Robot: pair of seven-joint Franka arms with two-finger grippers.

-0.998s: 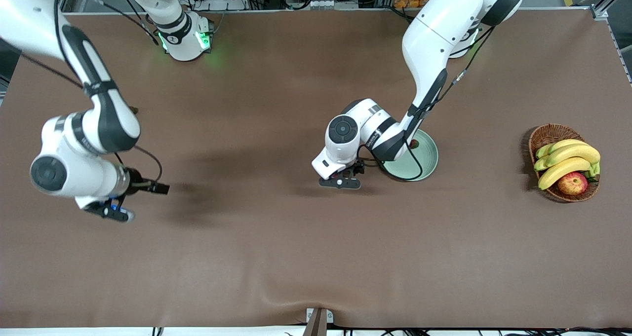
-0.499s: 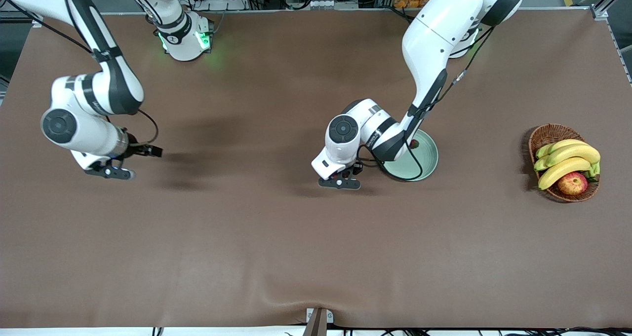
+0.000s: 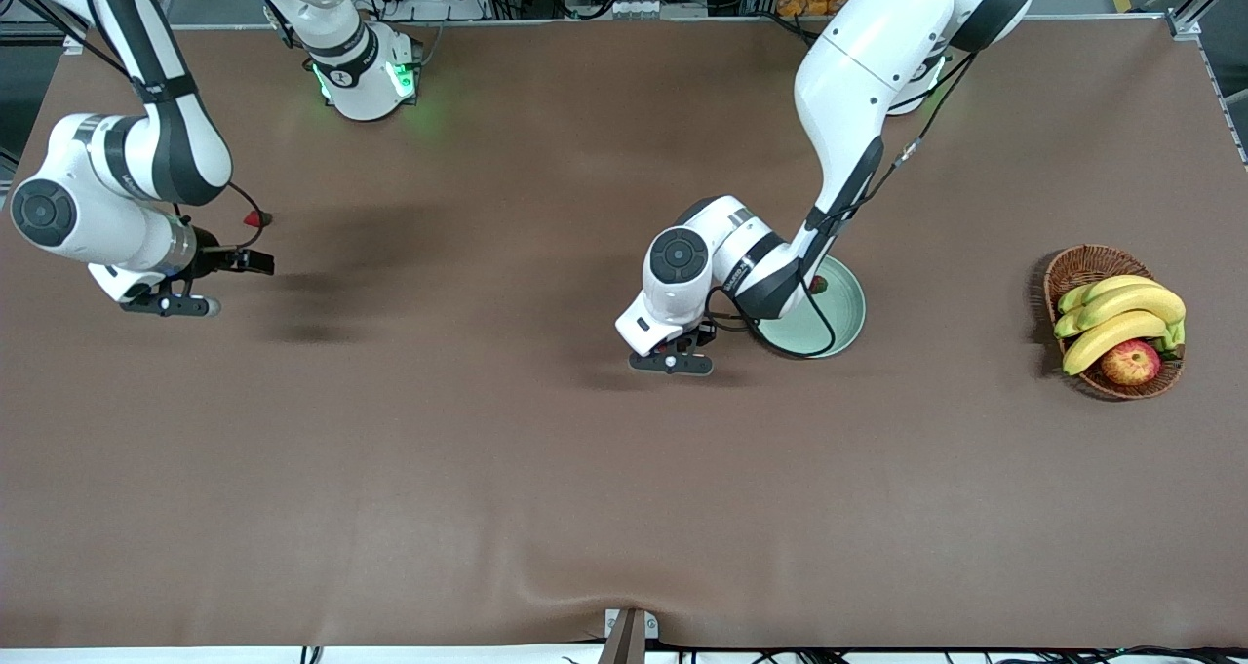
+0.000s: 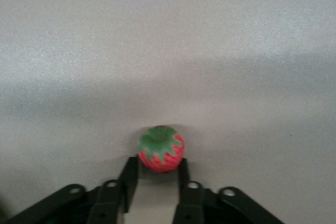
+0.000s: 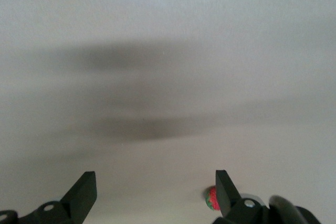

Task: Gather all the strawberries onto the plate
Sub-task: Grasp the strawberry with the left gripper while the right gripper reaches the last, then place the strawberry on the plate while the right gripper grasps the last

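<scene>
1. Left pincer (image 3: pixel 671 357) low over the brown surface (image 3: pixel 546 508), just beside the plate (image 3: pixel 838 318) on the side toward the right arm's end.
2. Left wrist view: its two black fingers (image 4: pixel 129 174) are closing on a strawberry (image 4: pixel 161 149), red body, green cap facing the camera. Whether the berry touches the surface, cannot tell.
3. Plate is pale mint green, round, sits near the middle of the surface; the left arm's forearm covers part of its rim.
4. A second strawberry (image 3: pixel 818 285) lies in the plate, near the rim on the side away from the front camera, half hidden by the arm.
5. Third strawberry (image 3: pixel 255 219) lies on the surface toward the right arm's end, well apart from the plate.
6. Right pincer (image 3: pixel 171 303) is up over bare surface at the right arm's end; that third strawberry is near it.
7. Right wrist view: fingers (image 5: pixel 84 190) spread wide, released, nothing between them; the strawberry (image 5: pixel 211 198) shows just beside one fingertip, partly hidden by it.
8. Wicker basket (image 3: pixel 1077 272) at the left arm's end holds bananas (image 3: pixel 1121 318) and an apple (image 3: pixel 1131 362), well apart from the plate.
</scene>
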